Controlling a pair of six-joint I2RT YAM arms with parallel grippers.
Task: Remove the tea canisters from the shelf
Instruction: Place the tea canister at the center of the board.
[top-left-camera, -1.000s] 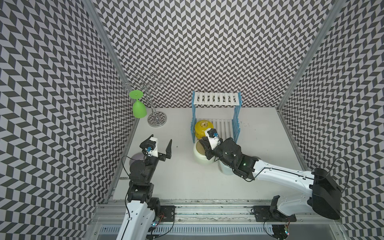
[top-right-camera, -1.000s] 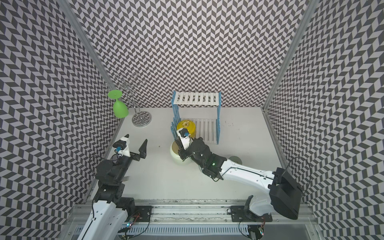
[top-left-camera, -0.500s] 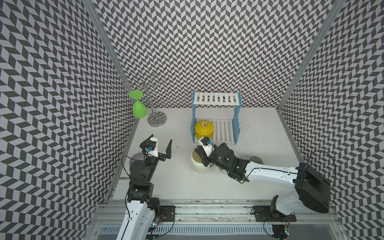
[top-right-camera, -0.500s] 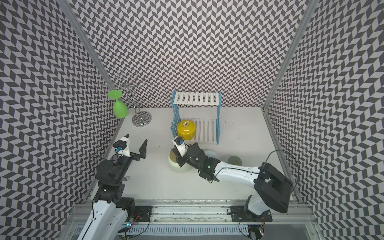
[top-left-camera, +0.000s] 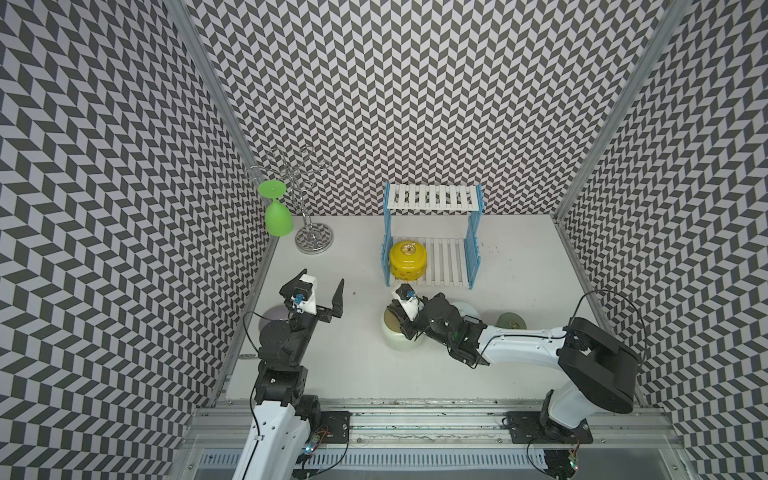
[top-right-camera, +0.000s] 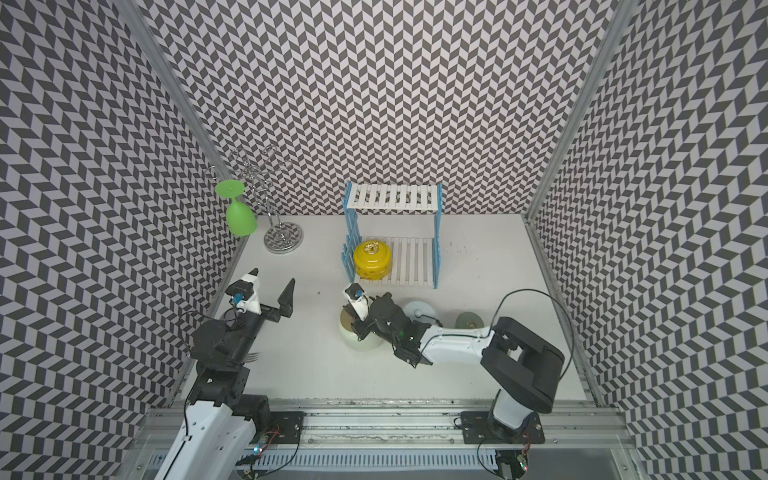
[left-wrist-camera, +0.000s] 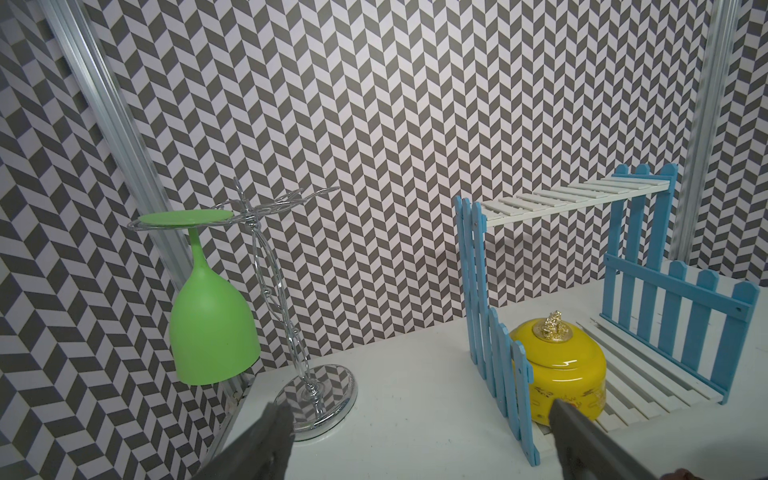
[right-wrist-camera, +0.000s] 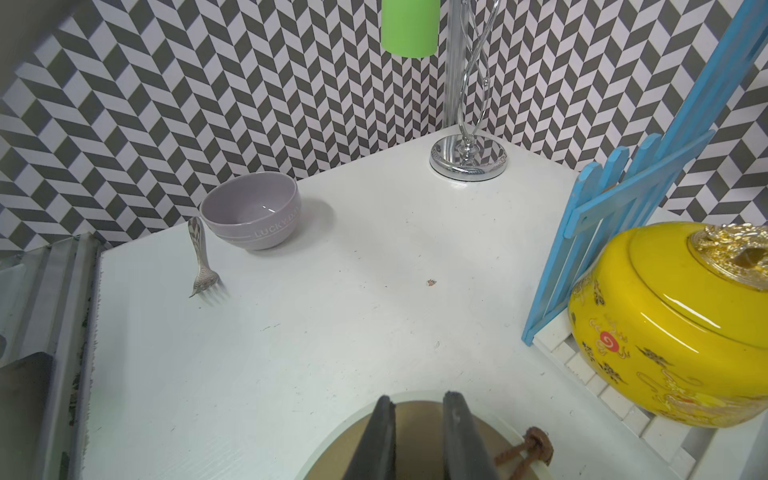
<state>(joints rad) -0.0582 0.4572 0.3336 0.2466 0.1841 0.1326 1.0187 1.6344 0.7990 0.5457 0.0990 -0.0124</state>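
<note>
Currently my closed right end effector sits on the cream, tan-lidded ceramic canister; my left end effector gapes open.

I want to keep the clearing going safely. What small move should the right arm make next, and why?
Probably open the right claw and let go of the cream canister. It seems to rest on the table in front of the shelf, already off it, with the claw shut on its tan lid. The yellow canister is on the lower board and needs fetching.
</note>
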